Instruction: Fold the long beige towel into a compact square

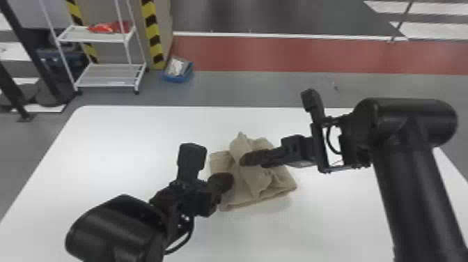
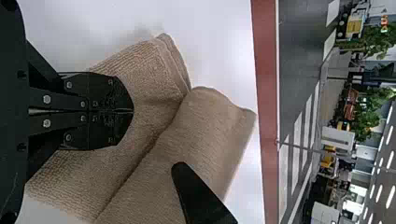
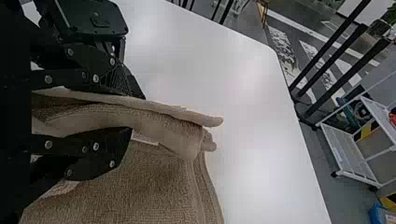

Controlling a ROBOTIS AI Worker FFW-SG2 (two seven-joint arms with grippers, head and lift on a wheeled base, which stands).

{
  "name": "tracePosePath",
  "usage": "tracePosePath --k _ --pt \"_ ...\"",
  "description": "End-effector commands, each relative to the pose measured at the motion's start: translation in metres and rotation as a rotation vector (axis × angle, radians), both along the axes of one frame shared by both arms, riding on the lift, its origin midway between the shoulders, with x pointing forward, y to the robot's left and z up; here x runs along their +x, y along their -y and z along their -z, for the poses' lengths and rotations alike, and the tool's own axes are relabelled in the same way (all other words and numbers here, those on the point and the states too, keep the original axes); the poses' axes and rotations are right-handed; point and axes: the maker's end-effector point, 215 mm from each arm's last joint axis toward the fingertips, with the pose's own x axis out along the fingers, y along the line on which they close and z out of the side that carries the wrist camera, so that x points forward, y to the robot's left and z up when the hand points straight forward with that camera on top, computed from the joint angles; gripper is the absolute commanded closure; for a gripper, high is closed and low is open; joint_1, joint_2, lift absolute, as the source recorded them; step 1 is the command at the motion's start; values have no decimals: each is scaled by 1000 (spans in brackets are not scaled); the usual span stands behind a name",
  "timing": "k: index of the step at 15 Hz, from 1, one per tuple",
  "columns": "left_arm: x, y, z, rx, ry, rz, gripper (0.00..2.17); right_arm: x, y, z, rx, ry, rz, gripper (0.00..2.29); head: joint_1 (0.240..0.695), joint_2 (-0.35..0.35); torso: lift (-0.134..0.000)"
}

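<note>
White two-shelf cart [image 1: 113,83] has red stuff [image 1: 113,27] up top, blue bin [image 1: 176,78] on the floor holds pale stuff [image 1: 177,67]. On the white counter [image 1: 104,146], left pincer [image 1: 226,182] is pressed together over the left part of the beige towel [image 1: 240,198], which is ribbed, folded and lumpy on top. Right pincer [image 1: 246,159] is spread, towel fold between its fingers.

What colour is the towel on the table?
The towel is beige, a light sandy brown; it shows best in the left wrist view.

A white cart [image 1: 108,75] holds something red [image 1: 110,28] — hard to tell what.
</note>
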Motion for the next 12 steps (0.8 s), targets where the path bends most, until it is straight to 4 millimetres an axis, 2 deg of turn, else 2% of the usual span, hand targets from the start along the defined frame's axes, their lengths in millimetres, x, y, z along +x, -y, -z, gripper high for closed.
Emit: tracePosePath --k 1,3,6,8,10,11,12 --pt "-2 1 2 1 -5 4 1416 -10 -12 -11 108 -21 -16 46 695 -28 -124" --pt "-3 3 1 -2 -3 5 1416 -19 -17 -18 192 -39 -20 49 695 -15 -124" --pt "-9 1 6 -2 -12 3 1416 -25 -6 -20 262 -50 13 49 695 -10 -124" --pt "-12 1 8 -2 -16 1 1413 -27 18 -30 317 -28 58 49 695 -17 -124" --pt "-14 -5 9 -3 -19 -12 1413 -30 56 -34 330 -3 109 49 695 -31 -124" --pt "-11 -8 1 -10 -6 -21 1393 -33 76 -35 338 4 135 49 695 -56 -124" --pt "-9 -10 -7 -16 12 -29 1146 -36 93 -37 339 12 154 49 695 -69 -124"
